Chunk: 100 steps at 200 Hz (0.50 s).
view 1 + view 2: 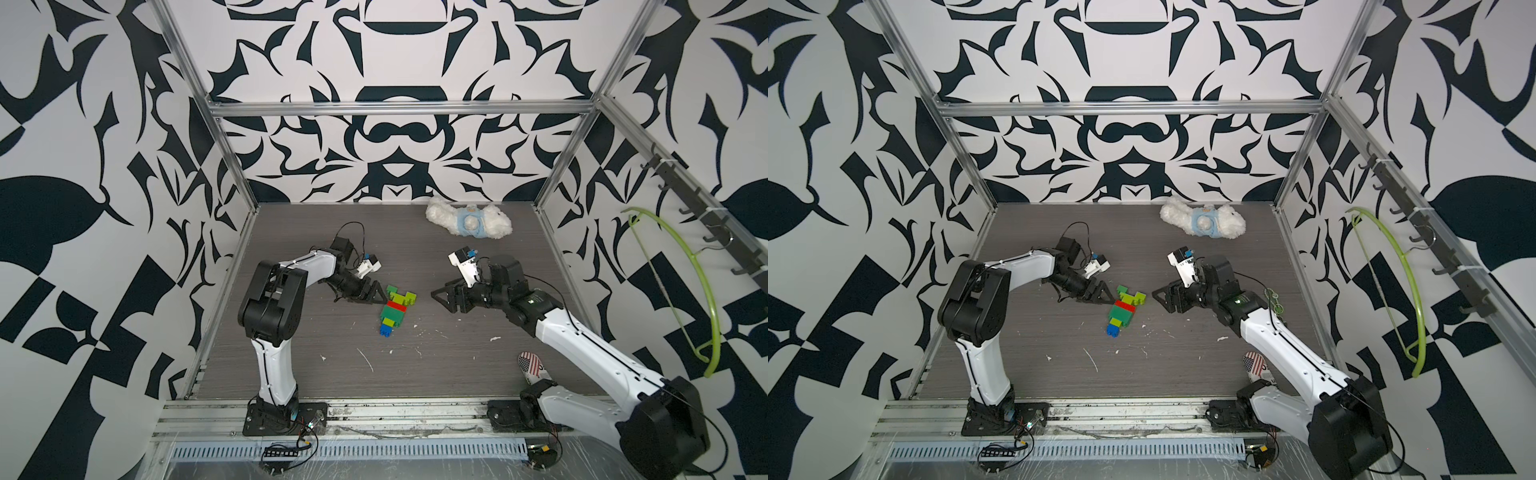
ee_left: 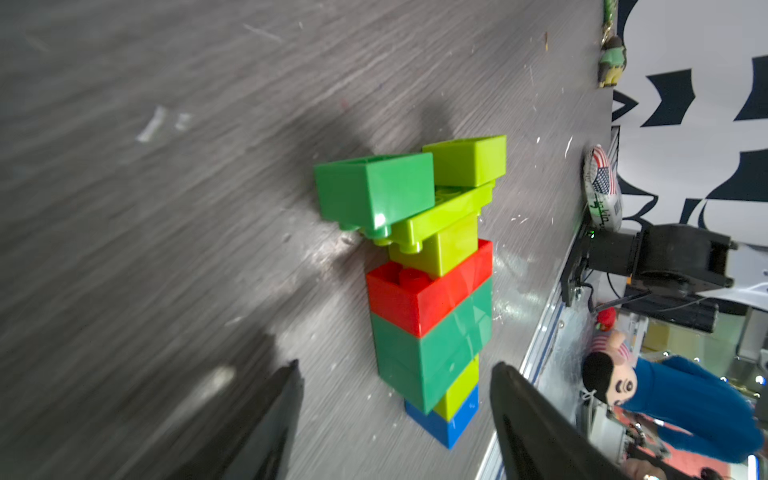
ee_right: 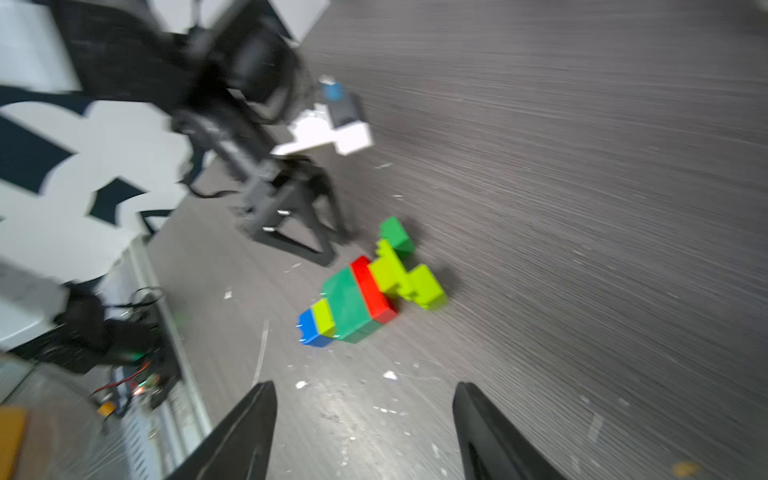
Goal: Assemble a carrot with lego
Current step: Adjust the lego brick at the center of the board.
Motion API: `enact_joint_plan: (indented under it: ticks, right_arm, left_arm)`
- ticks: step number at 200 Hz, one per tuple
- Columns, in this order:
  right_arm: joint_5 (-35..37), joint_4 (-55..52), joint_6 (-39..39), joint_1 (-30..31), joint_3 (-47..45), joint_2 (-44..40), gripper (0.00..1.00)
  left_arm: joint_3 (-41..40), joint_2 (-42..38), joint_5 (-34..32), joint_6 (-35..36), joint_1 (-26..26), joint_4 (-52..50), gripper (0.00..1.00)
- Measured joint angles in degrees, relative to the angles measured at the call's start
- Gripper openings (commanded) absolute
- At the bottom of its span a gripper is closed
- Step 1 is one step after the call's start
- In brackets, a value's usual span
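Clutter on the grey wood-grain table (image 1: 415,374) and side wall.
A white plush toy (image 1: 468,222) lies by the back wall; a flag-patterned object (image 1: 531,365), possibly a small shoe, sits near the front; white scraps (image 1: 365,359) dot the surface; a lime hanger (image 1: 714,332) hangs from the hook rack (image 1: 706,205).

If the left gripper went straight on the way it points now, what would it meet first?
The carrot, lying just ahead of the open left gripper; probably its forked green end, though depth is unclear.

Robot lab cell: aluminium frame (image 1: 399,109), patterned walls (image 1: 399,50), arms (image 1: 274,365) on a base rail (image 1: 399,409)
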Motion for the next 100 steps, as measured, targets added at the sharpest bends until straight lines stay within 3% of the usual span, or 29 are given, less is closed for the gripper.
enact_joint_plan:
  ticks: [25, 39, 59, 78, 100]
  right_arm:
    - [15.45, -0.15, -0.20, -0.81, -0.55, -0.11, 0.76]
    - [25.86, 2.71, -1.84, -0.94, -2.75, -0.66, 0.77]
    - [39.63, 10.08, -6.01, -1.75, -8.33, -0.59, 0.80]
    - [47.41, 19.26, -9.27, -4.09, -13.86, 3.15, 0.81]
    - [50.14, 31.89, -11.13, -8.13, -18.78, 11.89, 0.81]
  left_arm:
    - [-6.99, -12.48, -8.72, -5.55, 1.86, 8.46, 0.84]
    - [-12.94, -21.49, -17.14, -8.13, 2.43, 16.06, 0.94]
    - [-20.81, -31.52, -30.97, -9.62, 2.99, 26.01, 0.99]
    - [-24.68, -33.86, -40.89, -9.03, 4.72, 32.81, 1.00]
    - [-28.87, -31.65, -45.00, -7.58, 9.51, 41.46, 0.99]
